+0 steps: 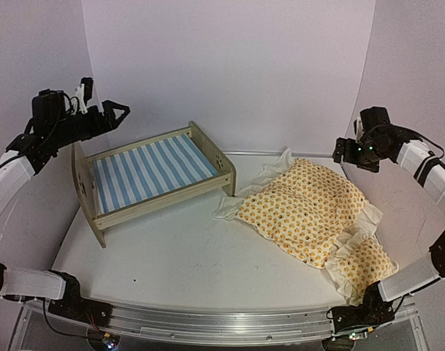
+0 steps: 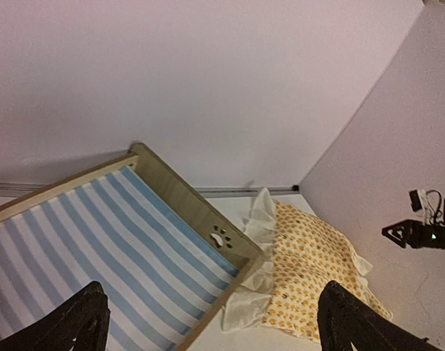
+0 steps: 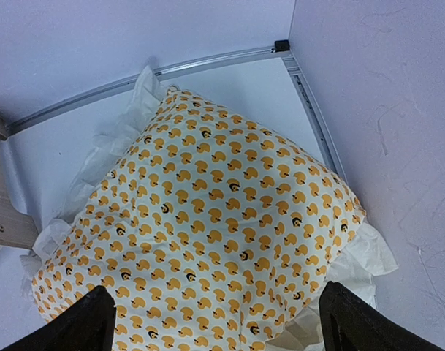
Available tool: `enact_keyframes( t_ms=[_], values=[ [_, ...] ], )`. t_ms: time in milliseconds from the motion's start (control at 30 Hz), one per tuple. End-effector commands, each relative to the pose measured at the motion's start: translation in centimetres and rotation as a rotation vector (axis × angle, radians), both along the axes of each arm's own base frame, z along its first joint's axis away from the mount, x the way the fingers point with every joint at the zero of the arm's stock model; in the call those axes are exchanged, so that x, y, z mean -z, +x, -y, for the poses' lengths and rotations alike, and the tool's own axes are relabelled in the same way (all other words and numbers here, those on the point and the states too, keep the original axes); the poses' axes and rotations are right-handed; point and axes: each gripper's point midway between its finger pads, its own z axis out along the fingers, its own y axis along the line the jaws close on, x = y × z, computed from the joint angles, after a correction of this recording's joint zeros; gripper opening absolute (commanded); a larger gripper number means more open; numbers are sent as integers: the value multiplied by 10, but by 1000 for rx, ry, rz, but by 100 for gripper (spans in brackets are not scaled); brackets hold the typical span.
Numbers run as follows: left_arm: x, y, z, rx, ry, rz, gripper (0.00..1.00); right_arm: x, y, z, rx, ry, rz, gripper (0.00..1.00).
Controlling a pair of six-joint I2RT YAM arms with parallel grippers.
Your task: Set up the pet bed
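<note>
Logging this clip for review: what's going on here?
Two robot arms are raised above a white table, and neither holds anything. The left gripper hangs open over the pet bed, whose striped mattress is bare. The right gripper hangs open above the orange-patterned quilt, which lies on the table to the right of the bed, its ruffle reaching the bed's end. A small matching pillow lies near the right arm's base. No bedding is on the bed yet.

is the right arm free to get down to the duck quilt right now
Probably yes: the right gripper hangs open directly above the quilt, and nothing stands between them.
</note>
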Motion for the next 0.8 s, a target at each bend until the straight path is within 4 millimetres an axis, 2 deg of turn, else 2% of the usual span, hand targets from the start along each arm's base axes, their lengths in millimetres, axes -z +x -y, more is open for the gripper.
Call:
enact_keyframes(
  t_ms=[0,133,233,300,367,433,633,767],
  values=[
    [-32,-17,55,146,14,104,99,-1,9,-33,-200,12,23,98],
    [-4,-14,91,189,54,46,99,40,0,-116,-515,14,-45,98],
    [24,-16,120,211,114,1,99,86,-10,-149,-621,-88,-143,98],
    [46,-17,138,224,156,-40,99,112,-16,-156,-645,-111,-207,98],
    [70,-15,153,223,203,-91,99,127,-22,-164,-704,-132,-222,98],
    [94,-8,163,203,262,-144,99,133,-29,-171,-751,-124,-221,98],
    [157,26,173,138,441,-257,98,150,-44,-186,-836,-224,-210,98],
    [177,45,178,107,536,-312,96,162,-40,-178,-781,-305,-222,98]
  ],
)
